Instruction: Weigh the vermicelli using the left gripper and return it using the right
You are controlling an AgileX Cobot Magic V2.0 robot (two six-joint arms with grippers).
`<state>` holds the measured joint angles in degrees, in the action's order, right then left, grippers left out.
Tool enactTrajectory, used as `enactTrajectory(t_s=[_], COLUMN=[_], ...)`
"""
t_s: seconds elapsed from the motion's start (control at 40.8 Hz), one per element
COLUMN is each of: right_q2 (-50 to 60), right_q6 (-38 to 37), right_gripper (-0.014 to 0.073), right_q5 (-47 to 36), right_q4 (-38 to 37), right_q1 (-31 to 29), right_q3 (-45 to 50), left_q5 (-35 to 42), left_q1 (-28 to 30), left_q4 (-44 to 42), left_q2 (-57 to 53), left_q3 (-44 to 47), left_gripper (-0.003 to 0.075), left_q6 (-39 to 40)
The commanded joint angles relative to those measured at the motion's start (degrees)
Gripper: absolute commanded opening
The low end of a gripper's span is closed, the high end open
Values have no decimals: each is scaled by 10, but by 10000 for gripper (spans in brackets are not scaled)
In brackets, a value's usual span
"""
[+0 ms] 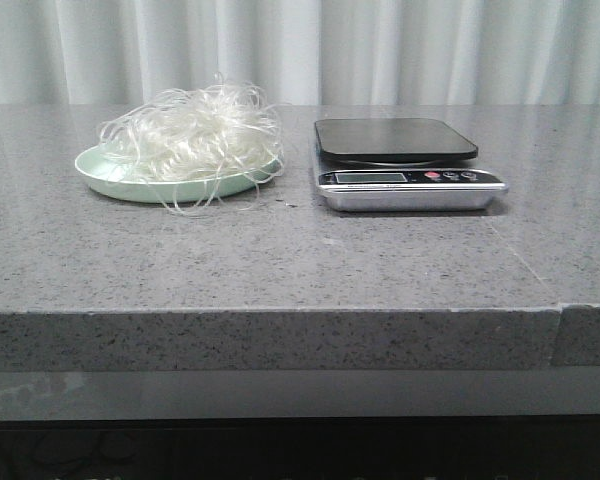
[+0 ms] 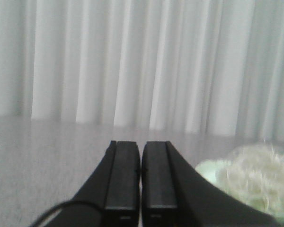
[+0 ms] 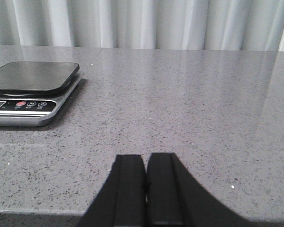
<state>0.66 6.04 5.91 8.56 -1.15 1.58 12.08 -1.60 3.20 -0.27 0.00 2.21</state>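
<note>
**Asker:** Where does the vermicelli sit, and what surrounds it?

**Describer:** The vermicelli lies heaped on a pale green plate on the left part of a grey speckled worktop; stray loops spill over the plate's front rim and touch the stone; just to the right stands a kitchen scale with a dark, bare platform and a silver base; white curtains hang behind.

**Asker:** And the two tools?

**Describer:** Neither shows in the front view; the left tool appears only in its own wrist view, its two flat black fingers pressed almost together and holding nothing, with the plate and noodles off to one side; the right tool is likewise closed and empty, low over the worktop, the scale well apart from it.

**Asker:** How would the bundle likely handle?

**Describer:** It looks very light, springy and loosely tangled; thin strands probably slip or snap if pinched hard; a grasp down through the thick middle of the heap seems safest, since loops at the edge would likely pull free alone; trailing strands may snag the plate rim as it lifts; the weighing has not yet begun.
</note>
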Motion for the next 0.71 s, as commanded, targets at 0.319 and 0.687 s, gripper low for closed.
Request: enactTrajectory(t_s=[0.319, 0.687], right_q2=[8, 8], right_q6=[-1, -1], right_gripper=[160, 160], right_q5=[-53, -62], right_q4=[4, 4], right_q1=[-4, -4], right_q3=[-5, -5], left_q5=[-66, -160], left_q1=[1, 1], left_q4=[-132, -79], left_q2=[87, 278], left_q3=[-303, -483], left_gripper=[148, 371], left_q6=[1, 1])
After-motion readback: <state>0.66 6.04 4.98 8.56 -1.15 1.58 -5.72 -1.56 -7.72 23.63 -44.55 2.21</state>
